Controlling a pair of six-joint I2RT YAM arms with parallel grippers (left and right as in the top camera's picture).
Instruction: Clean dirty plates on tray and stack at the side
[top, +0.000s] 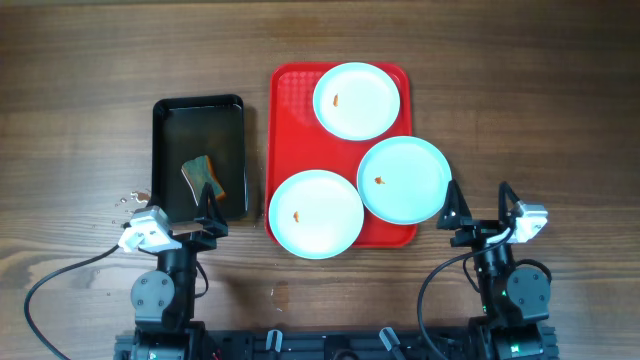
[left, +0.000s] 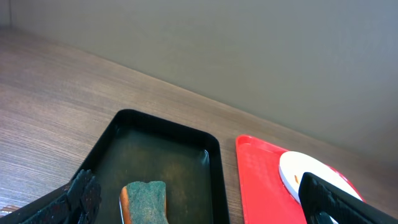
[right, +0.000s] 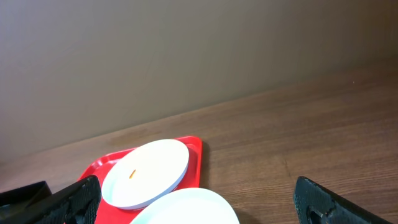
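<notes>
Three smeared plates (top: 357, 100) sit on the red tray (top: 290, 110); neither arm holds anything, so cleaning looks not yet begun.

Overhead: the tray lies mid-counter (top: 80, 80), with the far plate toward the far edge, the right plate (top: 404, 180) overhanging toward the right edge and the near plate (top: 316, 213) overhanging toward the near edge. A black tray (top: 157, 150) holding a sponge (top: 203, 177) sits just beside it on the left-edge side. Left wrist: the left pincer (left: 196, 186) is spread wide and empty, with the sponge between and ahead of its fingers. Right wrist: the right pincer (right: 196, 186) is likewise spread and empty, facing the far and right plates. The step in hand seems to be fetching the sponge, which calls for the left pincer to descend and close on it.
</notes>
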